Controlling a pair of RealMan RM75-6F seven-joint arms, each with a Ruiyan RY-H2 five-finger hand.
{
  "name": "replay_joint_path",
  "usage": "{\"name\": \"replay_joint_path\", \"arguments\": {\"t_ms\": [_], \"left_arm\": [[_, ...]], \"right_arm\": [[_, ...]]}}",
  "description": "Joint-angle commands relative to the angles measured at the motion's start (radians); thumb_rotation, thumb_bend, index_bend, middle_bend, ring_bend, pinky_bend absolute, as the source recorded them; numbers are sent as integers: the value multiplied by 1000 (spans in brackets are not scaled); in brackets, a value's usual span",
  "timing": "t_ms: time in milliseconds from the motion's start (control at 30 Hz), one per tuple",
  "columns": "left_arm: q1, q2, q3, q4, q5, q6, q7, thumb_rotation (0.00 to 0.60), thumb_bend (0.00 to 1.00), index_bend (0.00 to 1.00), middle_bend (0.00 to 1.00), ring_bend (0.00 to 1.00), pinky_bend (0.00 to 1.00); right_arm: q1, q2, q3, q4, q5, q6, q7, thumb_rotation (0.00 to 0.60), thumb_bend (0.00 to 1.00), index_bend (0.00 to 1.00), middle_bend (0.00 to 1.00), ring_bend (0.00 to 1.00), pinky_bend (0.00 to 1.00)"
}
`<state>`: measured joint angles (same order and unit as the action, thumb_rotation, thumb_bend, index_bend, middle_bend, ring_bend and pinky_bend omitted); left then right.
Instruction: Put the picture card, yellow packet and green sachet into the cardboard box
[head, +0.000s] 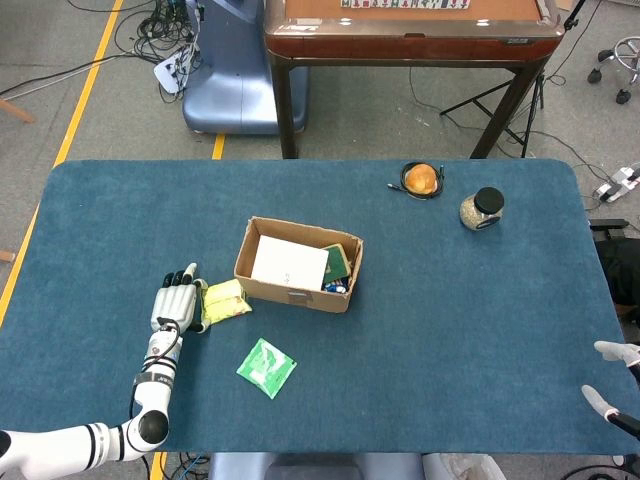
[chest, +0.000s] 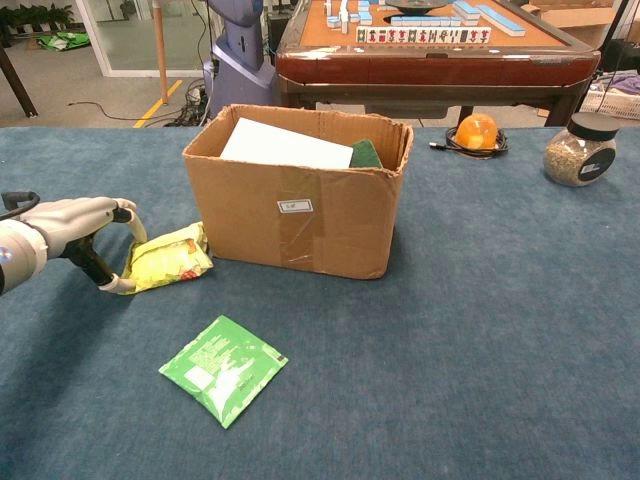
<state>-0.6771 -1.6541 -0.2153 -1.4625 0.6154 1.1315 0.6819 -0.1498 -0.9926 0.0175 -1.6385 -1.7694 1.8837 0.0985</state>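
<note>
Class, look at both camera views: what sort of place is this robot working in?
Probably an indoor lab or test room: a blue-covered table, loose cables on a floor marked with yellow tape, and a mahjong table behind.

The cardboard box stands open on the blue bench, a white picture card lying inside. Just left of the box, the left hand touches the yellow packet. Below the box lies the green sachet.
</note>
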Motion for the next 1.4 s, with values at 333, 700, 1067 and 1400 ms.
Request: {"name": "replay_joint_path", "arguments": {"t_ms": [333, 700, 1067, 1400], "left_arm": [[14, -24, 2, 39, 57, 13, -65, 600, 195, 457, 0, 0, 19], [40, -18, -3, 37, 112, 27, -131, 600, 390, 547, 0, 0, 19], [98, 50, 4, -63, 181, 77, -200, 600, 399, 589, 0, 0, 19], [185, 180, 32, -254, 280, 184, -241, 600, 399, 573, 0, 0, 19]], "right_arm": [[3, 0, 4, 1, 5, -5, 7, 600, 49, 388, 480, 360, 416], [8, 3, 4, -3, 13, -21, 8, 600, 49, 388, 480, 360, 416], [12, 3, 8, -5, 23, -31, 10, 600, 49, 389, 480, 360, 416], [12, 0, 8, -7, 22, -31, 3, 600, 48, 388, 480, 360, 416]]}}
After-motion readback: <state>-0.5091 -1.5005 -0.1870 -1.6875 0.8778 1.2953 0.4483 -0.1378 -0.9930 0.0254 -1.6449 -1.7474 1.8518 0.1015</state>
